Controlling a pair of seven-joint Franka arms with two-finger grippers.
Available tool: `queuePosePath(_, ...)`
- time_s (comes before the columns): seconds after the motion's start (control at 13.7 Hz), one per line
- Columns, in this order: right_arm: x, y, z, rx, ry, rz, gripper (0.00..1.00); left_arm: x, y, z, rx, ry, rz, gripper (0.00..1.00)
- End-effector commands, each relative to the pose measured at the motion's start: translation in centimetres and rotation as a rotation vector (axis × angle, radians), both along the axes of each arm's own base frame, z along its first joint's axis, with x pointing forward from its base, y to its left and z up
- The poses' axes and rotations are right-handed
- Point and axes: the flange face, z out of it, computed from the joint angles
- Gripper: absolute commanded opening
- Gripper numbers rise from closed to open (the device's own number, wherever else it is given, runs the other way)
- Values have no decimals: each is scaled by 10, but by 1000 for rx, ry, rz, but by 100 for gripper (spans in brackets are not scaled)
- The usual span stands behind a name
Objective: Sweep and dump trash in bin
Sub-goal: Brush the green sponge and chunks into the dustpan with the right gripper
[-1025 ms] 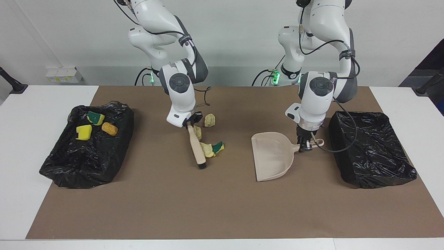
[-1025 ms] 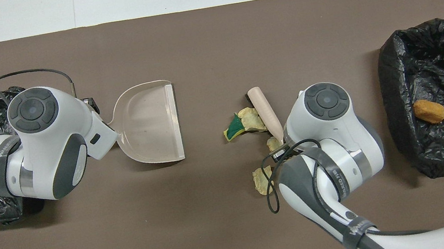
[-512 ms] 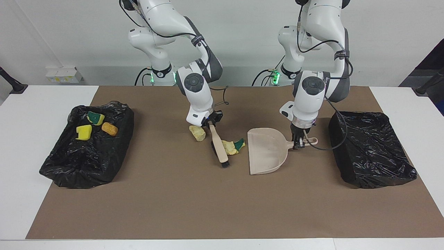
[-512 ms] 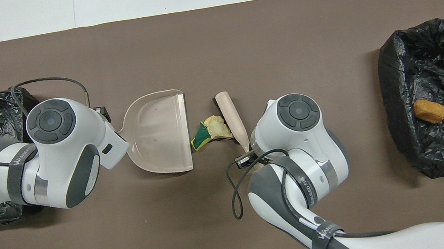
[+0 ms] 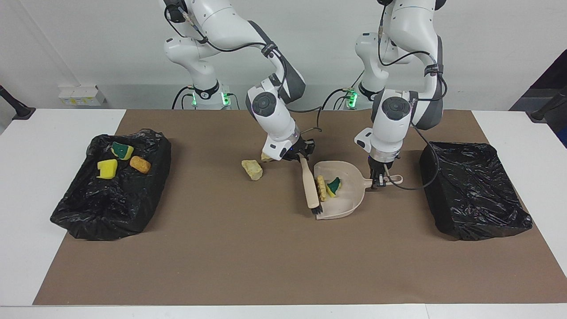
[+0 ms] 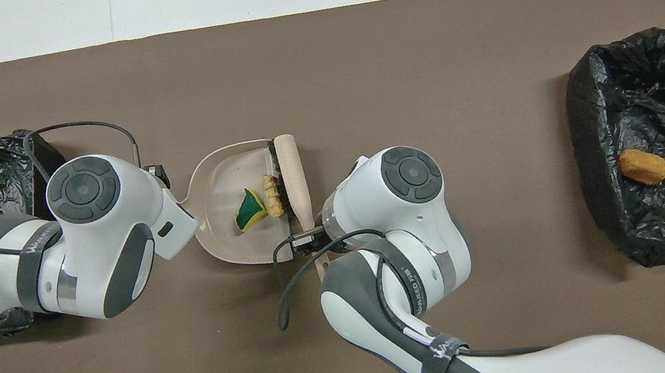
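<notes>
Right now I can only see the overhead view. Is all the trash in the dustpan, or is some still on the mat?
Observer: One pale beige chunk lies on the mat. The right arm hides it from you.
Operator: Just that one?
Observer: A second beige chunk peeks out beside the right gripper, which grips the brush.
Operator: Is the dustpan being held?
Observer: Yes, the left gripper is shut on the dustpan handle.
</notes>
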Motion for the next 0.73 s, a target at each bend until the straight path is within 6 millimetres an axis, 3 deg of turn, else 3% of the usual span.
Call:
queuePosePath(0.0,8,-8,14,6,42,-47,0,-16,0,-7,12,1,-11,0)
queuePosePath(0.22,8,-45,47,-48,92,-50,0,-16,1,-7,12,1,-10,0)
queuePosePath(0.66,-33,-101,80,-379,214,-124,0,-15,3,-6,10,-1,-6,0)
